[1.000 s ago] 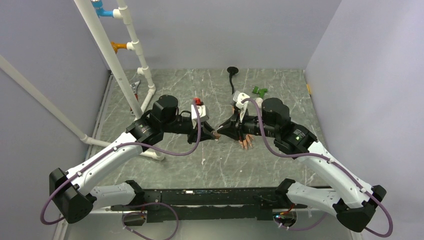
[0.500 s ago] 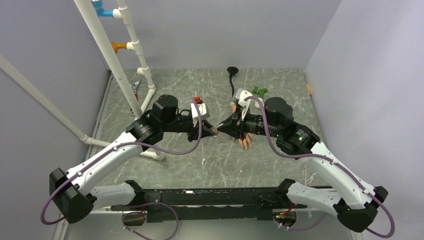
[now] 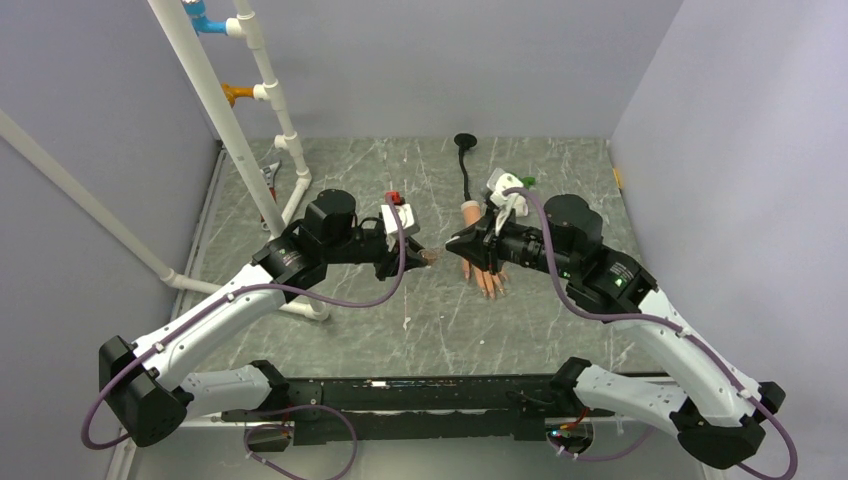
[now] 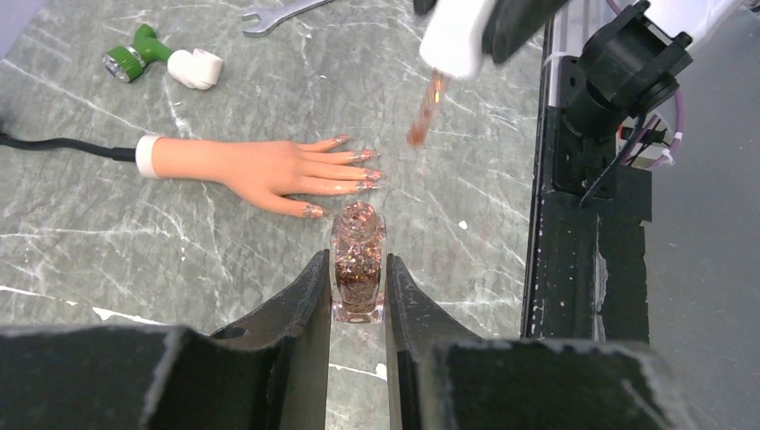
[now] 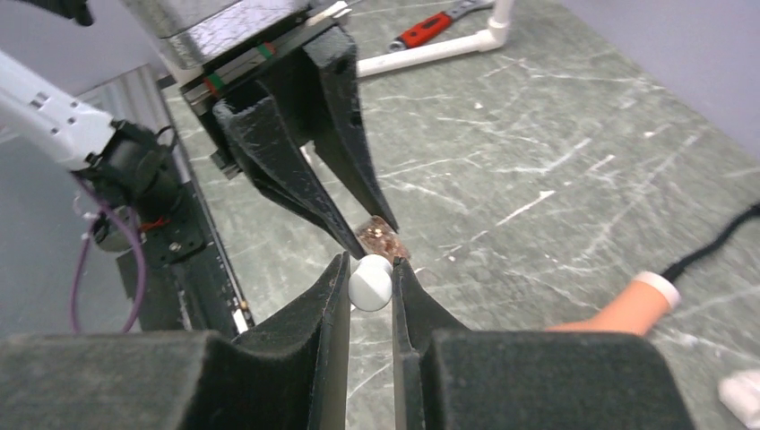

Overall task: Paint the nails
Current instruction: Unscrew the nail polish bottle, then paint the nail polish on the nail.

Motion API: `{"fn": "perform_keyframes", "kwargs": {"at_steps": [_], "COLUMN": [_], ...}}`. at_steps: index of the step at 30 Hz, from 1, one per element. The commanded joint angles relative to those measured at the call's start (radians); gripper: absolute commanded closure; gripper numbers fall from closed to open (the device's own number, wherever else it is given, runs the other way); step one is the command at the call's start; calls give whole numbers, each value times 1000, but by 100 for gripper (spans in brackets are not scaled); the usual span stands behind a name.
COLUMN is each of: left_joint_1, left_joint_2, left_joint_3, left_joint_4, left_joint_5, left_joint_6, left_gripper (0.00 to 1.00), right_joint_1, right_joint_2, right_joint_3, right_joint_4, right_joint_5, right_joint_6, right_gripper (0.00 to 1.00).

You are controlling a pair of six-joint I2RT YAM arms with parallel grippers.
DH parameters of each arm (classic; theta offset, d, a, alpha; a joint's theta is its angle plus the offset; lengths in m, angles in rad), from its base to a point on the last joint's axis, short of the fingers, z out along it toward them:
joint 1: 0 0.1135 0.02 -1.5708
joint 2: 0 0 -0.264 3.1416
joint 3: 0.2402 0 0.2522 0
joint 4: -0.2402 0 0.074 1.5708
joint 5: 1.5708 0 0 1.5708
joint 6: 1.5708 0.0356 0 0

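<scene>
A peach mannequin hand (image 3: 482, 272) with a white cuff lies flat on the marble table, fingers toward the arms' bases. Its nails (image 4: 362, 170) show glittery polish in the left wrist view. My left gripper (image 4: 358, 271) is shut on a small open bottle of copper glitter polish (image 4: 358, 264), held upright just short of the fingertips. My right gripper (image 5: 370, 273) is shut on the white cap (image 5: 370, 283). The cap's brush (image 4: 425, 111) hangs in the air, above and to the right of the bottle and beyond the fingertips. In the top view the right gripper (image 3: 463, 243) hovers over the hand.
A green and white object (image 4: 159, 57) and a wrench (image 4: 280, 11) lie beyond the hand. A black cable (image 3: 463, 162) runs to the back wall. A white PVC pipe frame (image 3: 250, 130) stands at the left. The black front rail (image 4: 574, 188) borders the table.
My right gripper has drawn back to the right, away from the bottle, taking the cap and brush with it; more of the mannequin hand now shows. The left arm has stayed put.
</scene>
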Motion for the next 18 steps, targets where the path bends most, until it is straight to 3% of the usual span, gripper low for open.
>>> {"fn": "perform_keyframes", "kwargs": {"at_steps": [1, 14, 18], "left_joint_1": [0, 0, 0], "left_joint_2": [-4, -91, -95], "left_joint_3": [44, -3, -3], "left_joint_4": [34, 82, 84], "left_joint_5": [-62, -209, -279], "left_joint_6": [13, 24, 15], "left_gripper": [100, 100, 100], "right_joint_1": [2, -15, -78], "right_joint_2": [-60, -125, -87], "right_joint_3": [-24, -303, -353], "right_joint_4": [16, 119, 108], "right_joint_5": [197, 519, 526], "right_joint_6": [65, 243, 324], "right_gripper": [100, 100, 100]}}
